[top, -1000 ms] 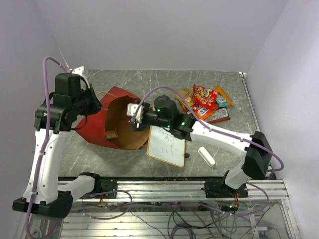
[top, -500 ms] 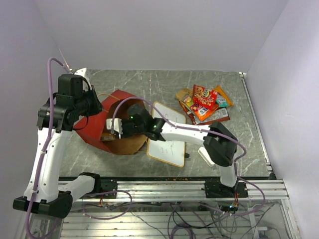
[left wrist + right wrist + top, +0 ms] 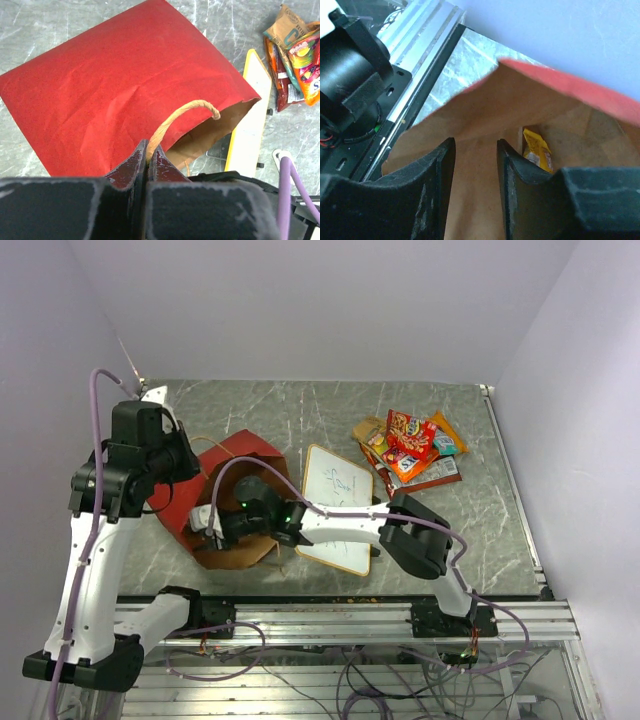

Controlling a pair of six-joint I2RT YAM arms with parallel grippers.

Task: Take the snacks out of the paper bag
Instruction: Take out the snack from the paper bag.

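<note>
The paper bag (image 3: 243, 450) lies on its side, red outside, brown inside, with its mouth toward the near edge. My left gripper (image 3: 146, 152) is shut on the bag's string handle (image 3: 180, 112) and holds the upper lip up. My right gripper (image 3: 475, 145) is open inside the bag's mouth (image 3: 520, 110) with nothing between its fingers. One yellow packet (image 3: 537, 150) sits deep in the bag, just right of the right finger and apart from it. Several snacks (image 3: 412, 445) lie in a pile at the far right of the table. From above, the right gripper (image 3: 212, 525) is partly hidden by the bag.
A wood-framed whiteboard (image 3: 335, 505) lies flat just right of the bag, under my right forearm. The aluminium rail (image 3: 427, 30) and the left arm's base (image 3: 350, 65) lie close in front of the bag's mouth. The left wall stands near the left arm.
My right arm has swung left across the whiteboard and pushed into the bag's mouth, its jaws narrower than before. The bag's mouth has shifted toward the near edge. The left gripper stays shut on the handle.
</note>
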